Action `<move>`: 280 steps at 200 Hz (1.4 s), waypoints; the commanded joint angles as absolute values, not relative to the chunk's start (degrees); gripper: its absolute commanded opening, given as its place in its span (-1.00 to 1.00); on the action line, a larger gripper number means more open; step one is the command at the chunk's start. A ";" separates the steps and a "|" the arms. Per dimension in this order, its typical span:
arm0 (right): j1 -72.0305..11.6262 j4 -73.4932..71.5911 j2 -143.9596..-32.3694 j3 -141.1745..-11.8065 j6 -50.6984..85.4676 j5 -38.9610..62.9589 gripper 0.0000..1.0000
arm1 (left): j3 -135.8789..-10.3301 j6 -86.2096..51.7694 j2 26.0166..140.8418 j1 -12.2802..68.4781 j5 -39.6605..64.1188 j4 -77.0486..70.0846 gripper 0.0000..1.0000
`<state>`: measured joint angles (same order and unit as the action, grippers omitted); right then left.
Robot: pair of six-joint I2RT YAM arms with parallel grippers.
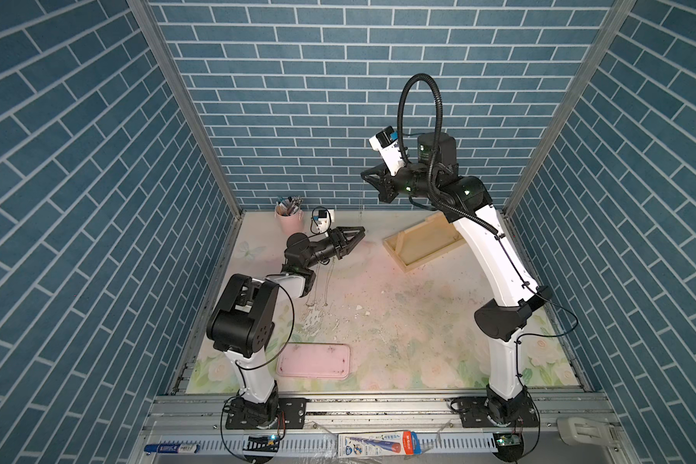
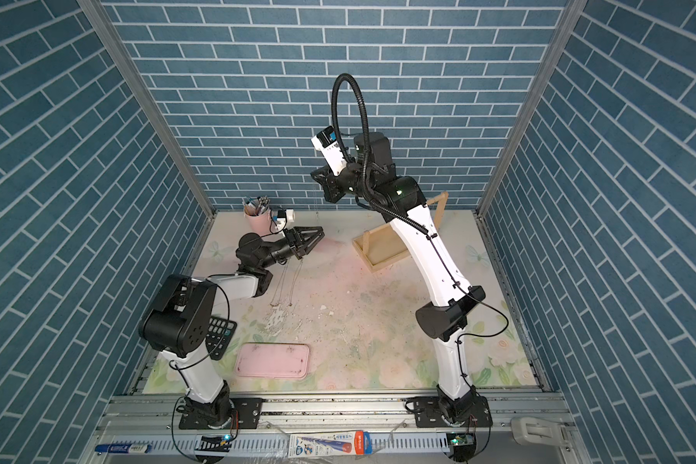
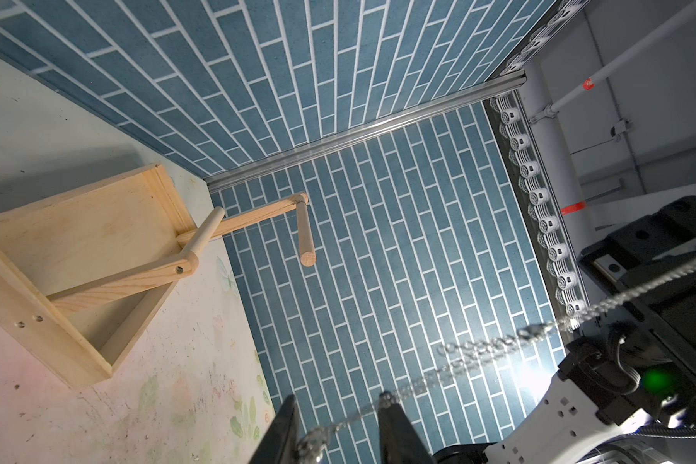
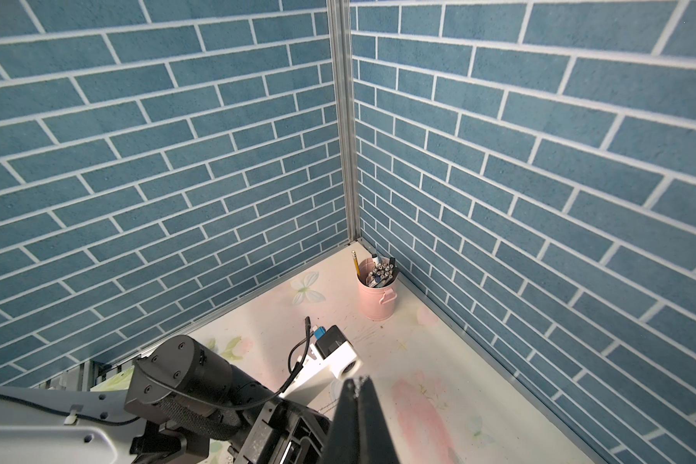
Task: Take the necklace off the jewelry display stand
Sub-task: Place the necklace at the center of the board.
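Observation:
The necklace is a thin silver chain strung between my two grippers. My right gripper, raised high near the back wall, is shut on one end, and a glint of chain shows at its tip in the right wrist view. My left gripper is lower, with its jaws apart and the chain lying across both fingertips. From there loose strands hang down to the mat. The pale wooden jewelry display stand is at the back right, behind my right arm, and shows in the left wrist view.
A pink cup of pens stands in the back left corner. A flat pink tray lies near the front, with a black calculator beside my left arm. White crumbs dot the mat. Brick-patterned walls enclose three sides.

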<state>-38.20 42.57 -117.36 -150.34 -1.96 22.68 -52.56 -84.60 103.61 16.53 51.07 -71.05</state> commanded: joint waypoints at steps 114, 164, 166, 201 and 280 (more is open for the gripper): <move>-37.64 43.29 -118.70 -151.96 -3.87 22.59 -1.00 | -52.33 -83.75 104.14 17.07 51.50 -72.77 -0.43; -37.18 43.33 -118.56 -151.97 -4.05 22.09 -1.00 | -52.38 -83.65 104.22 17.22 51.50 -72.47 -0.49; -37.18 43.33 -118.56 -151.99 -4.07 22.11 -1.00 | -52.43 -83.65 104.21 17.22 51.50 -72.50 -0.49; -37.00 43.53 -118.48 -151.95 -4.06 22.24 -1.00 | -52.47 -83.02 104.10 17.31 51.52 -71.43 -0.59; -36.96 42.48 -116.32 -147.67 -3.78 22.24 -1.00 | -52.49 -77.44 102.00 17.53 51.61 -63.46 -0.72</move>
